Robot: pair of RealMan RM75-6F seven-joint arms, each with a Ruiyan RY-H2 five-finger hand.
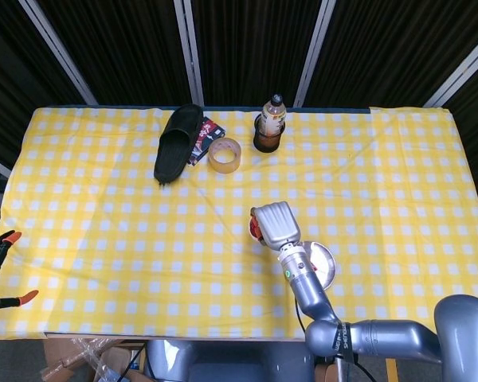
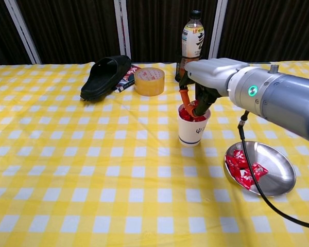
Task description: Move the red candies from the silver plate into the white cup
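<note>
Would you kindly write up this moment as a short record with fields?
right hand: over the white cup, fingers down at its mouth
left hand: open, at the table's left edge
white cup: upright, red candies inside
silver plate: right of cup, more candies left on it
also on table: slipper, tape roll, bottle

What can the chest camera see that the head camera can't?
Only the chest view shows the red candies in the silver plate and the right hand's fingertips dipping into the white cup. Only the head view shows the left hand at the table's left edge. Both show the slipper, tape roll and bottle.
</note>
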